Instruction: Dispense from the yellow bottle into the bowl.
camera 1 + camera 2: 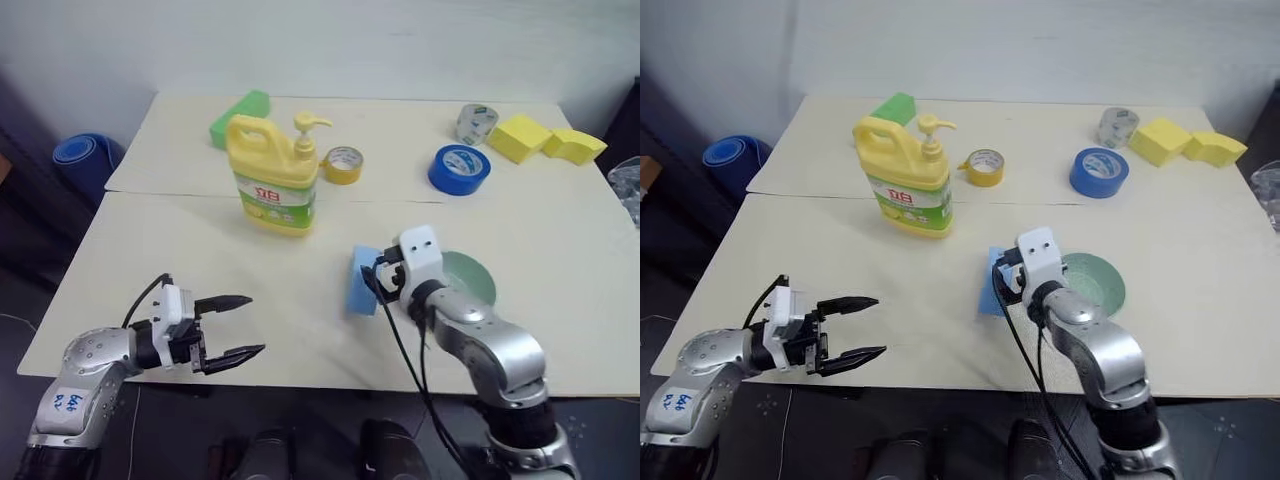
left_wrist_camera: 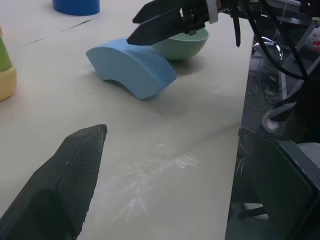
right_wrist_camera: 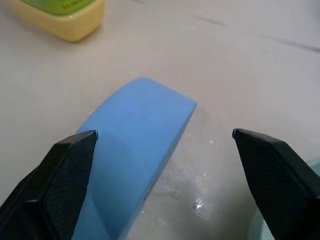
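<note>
Yellow detergent bottle (image 1: 272, 177) stands upright mid-counter (image 1: 160, 250), pump nozzle pointing toward the yellow tape roll (image 1: 343, 164) just beside it; nothing touches it. Mint bowl (image 1: 470, 279) sits nearer the front edge, well apart from the bottle and partly hidden behind the right wrist, so the spout is nowhere near over it. Right claw (image 3: 165, 137) is released, jaws wide, hovering low over the light-blue sponge (image 1: 365, 281) that lies just beside the bowl; the sponge sits between the fingers' line but isn't gripped. Left claw (image 1: 235, 327) is also released and empty, held level above the front edge, well short of the bottle. Judgement: dispensing hasn't begun; bowl and bottle need bringing together first, and the sponge crowds the bowl's bottle-facing side. Blue tape ring (image 1: 459, 169) and yellow sponge blocks (image 1: 545, 139) at the far side look irrelevant.
</note>
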Motion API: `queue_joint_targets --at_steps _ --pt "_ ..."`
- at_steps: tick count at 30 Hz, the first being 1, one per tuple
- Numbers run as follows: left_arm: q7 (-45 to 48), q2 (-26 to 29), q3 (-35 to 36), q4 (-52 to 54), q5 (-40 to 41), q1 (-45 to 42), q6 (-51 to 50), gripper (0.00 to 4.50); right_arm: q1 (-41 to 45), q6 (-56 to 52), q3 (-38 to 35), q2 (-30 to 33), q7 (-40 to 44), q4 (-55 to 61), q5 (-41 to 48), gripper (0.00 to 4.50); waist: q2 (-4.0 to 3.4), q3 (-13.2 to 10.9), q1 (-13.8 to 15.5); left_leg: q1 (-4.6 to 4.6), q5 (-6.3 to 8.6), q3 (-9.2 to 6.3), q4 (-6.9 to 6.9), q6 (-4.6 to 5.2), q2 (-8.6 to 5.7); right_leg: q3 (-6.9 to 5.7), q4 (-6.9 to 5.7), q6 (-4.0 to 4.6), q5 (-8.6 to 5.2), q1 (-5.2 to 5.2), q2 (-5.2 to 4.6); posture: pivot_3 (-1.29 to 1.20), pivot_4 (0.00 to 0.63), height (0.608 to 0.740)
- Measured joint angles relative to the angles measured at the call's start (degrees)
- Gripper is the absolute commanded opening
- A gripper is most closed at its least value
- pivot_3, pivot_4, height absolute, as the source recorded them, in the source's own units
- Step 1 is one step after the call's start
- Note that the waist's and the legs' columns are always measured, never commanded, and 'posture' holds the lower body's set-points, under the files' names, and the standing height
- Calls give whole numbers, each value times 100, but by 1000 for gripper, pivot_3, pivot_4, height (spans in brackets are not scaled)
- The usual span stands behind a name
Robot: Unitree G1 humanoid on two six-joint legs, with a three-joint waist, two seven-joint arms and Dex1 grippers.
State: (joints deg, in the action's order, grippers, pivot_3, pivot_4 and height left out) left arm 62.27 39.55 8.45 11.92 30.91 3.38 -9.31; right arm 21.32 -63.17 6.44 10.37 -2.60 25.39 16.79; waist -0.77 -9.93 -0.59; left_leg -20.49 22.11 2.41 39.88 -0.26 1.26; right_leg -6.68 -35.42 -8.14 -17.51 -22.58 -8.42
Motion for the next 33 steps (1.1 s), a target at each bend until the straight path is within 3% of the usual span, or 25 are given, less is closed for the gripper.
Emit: queue_joint_targets --at_steps 12,15,20,22,25,28,31,33 --pt "-99 -5 3 316 -4 149 -59 4488 281 -738 -355 -1006 125 -394 172 4500 -1 0 -105 5 -2 -3 -3 -3 1 3 -9 0 0 0 1 0 150 740" --pt "-132 -9 -2 316 -28 129 -61 4500 279 -862 -350 -1045 360 -634 287 3872 -2 -1 -117 7 -2 0 -5 -3 2 5 -9 0 0 -2 3 0 150 740" --pt "-167 -44 -56 302 -130 -52 -44 4500 336 -828 -298 -997 750 -800 365 2421 -2 -1 -107 7 -2 0 -5 -3 2 6 -10 0 0 -2 3 0 150 740" --pt "-171 -90 -78 296 -165 -150 -35 4500 357 -766 -296 -898 1040 -765 521 2274 -1 -1 -105 7 -2 0 -5 -3 1 7 -9 0 0 -2 3 0 150 740" --pt "-179 -155 -84 296 -155 -258 -73 4500 364 -668 -476 -513 1526 -394 834 2246 -2 -1 -96 5 -2 -3 -5 -3 -1 7 -8 0 0 -2 2 0 150 740" --pt "-304 -314 -83 332 46 -405 -328 4500 574 -563 -1378 81 1984 169 1375 2246 -1 -2 -77 3 -1 -6 -2 -2 -2 6 -6 -1 1 0 -1 0 150 740" --pt "-462 -410 -105 567 447 -576 -806 4500 672 -140 -2285 1655 2590 236 1513 2246 3 -5 5 0 2 -12 1 4 -10 6 4 -2 1 7 -8 0 150 740" --pt "-514 -398 -158 822 766 -647 -1213 4500 542 295 -2891 2660 2840 -309 1256 2246 7 -5 47 2 4 -5 -2 8 -12 9 12 -2 1 12 -9 0 150 740"
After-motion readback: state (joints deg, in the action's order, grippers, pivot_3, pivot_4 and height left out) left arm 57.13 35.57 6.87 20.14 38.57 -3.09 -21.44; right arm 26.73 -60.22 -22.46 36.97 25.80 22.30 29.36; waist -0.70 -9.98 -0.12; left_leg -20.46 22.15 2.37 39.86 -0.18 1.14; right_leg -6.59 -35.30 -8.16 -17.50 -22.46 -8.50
